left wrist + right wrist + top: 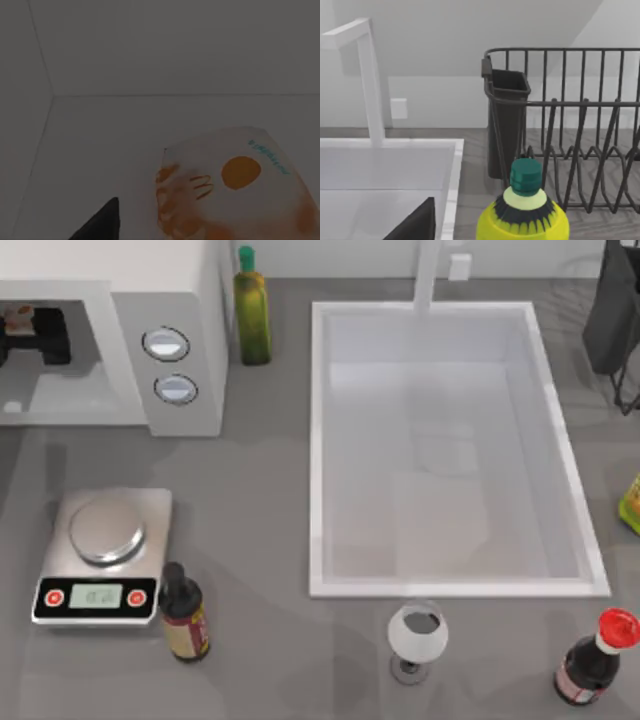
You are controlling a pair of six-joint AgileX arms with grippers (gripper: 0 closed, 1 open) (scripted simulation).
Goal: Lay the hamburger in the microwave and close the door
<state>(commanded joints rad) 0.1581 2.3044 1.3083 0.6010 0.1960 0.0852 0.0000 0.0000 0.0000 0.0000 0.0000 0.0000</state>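
The grey countertop (260,490) carries the microwave (150,330), scale (100,555), 4 bottles, wine glass (417,638) and sink (450,450).

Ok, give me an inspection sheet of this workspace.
Surface: grey counter with a white sink.
Job's things: hamburger inside the microwave; door's state unclear.
Clutter: kitchen scale, oil bottle, brown bottle, red-capped bottle, wine glass, yellow bottle, dish rack.
Grippers: left gripper inside the microwave beside the hamburger; right gripper's finger near the sink, parked.
Cables: nothing seen.
Surroundings: white tap.
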